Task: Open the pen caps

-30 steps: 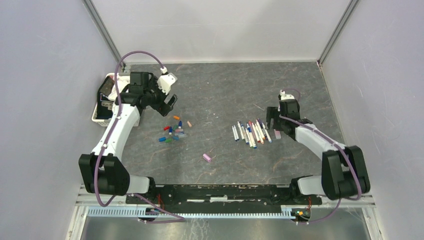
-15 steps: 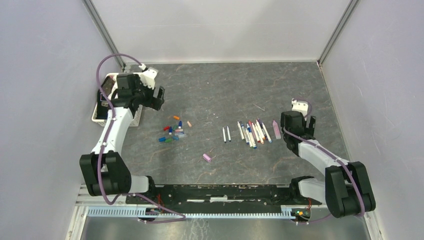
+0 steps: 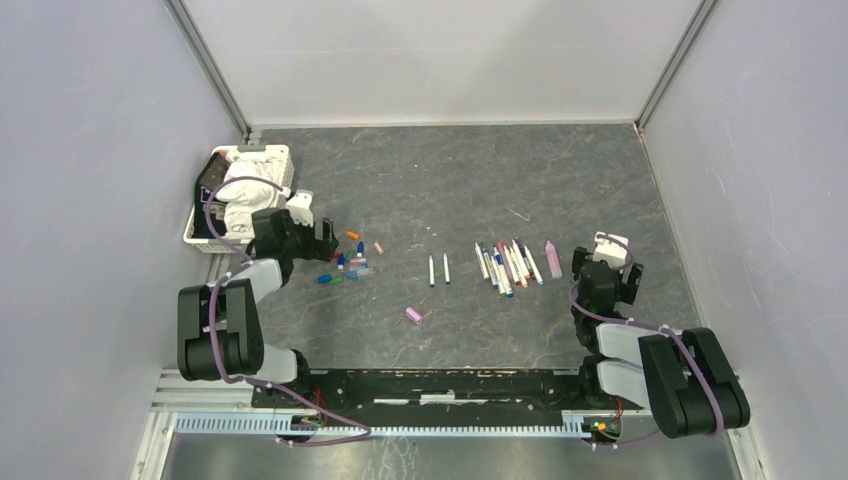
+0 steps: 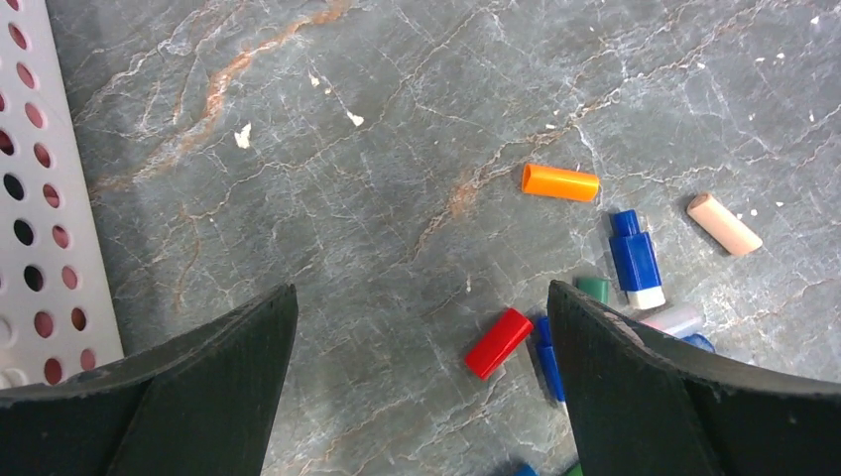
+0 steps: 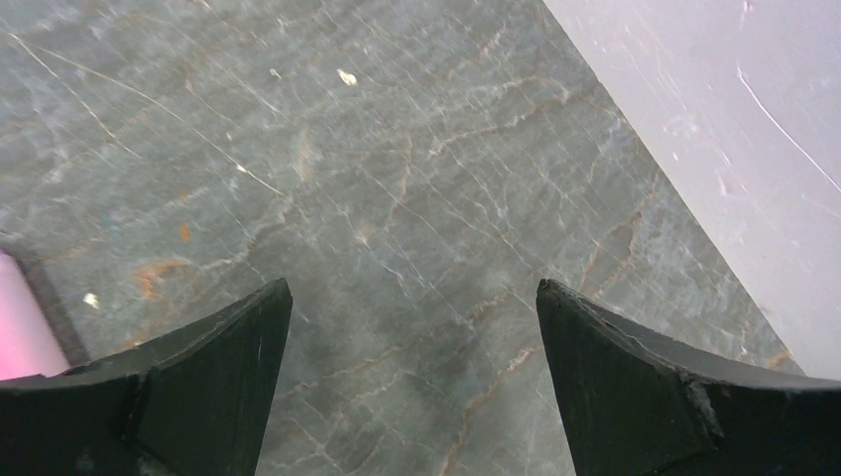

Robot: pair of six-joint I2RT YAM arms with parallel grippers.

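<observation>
Several small pen caps (image 3: pixel 345 265) in red, blue, orange and green lie in a loose cluster left of centre. One pink cap (image 3: pixel 413 315) lies alone nearer the front. My left gripper (image 3: pixel 312 232) is open just left of the cluster. In the left wrist view the open left gripper (image 4: pixel 421 291) looks down on a red cap (image 4: pixel 498 342), an orange cap (image 4: pixel 560 181) and a blue cap (image 4: pixel 635 258); none is between its fingertips. A bundle of white pens (image 3: pixel 508 263) lies right of centre, with two pens (image 3: pixel 438 268) apart. My right gripper (image 3: pixel 603 272) (image 5: pixel 413 286) is open over bare table.
A white perforated basket (image 3: pixel 197 235) (image 4: pixel 40 198) stands at the left edge, close beside my left gripper. A pink piece (image 3: pixel 552 258) (image 5: pixel 20 332) lies between the pen bundle and my right gripper. The right wall (image 5: pixel 714 119) runs close to the right gripper.
My left arm drew back from the far left and came down beside the cap cluster. My right arm pulled away from the pens toward the near right. Two pens rolled left of the bundle.
</observation>
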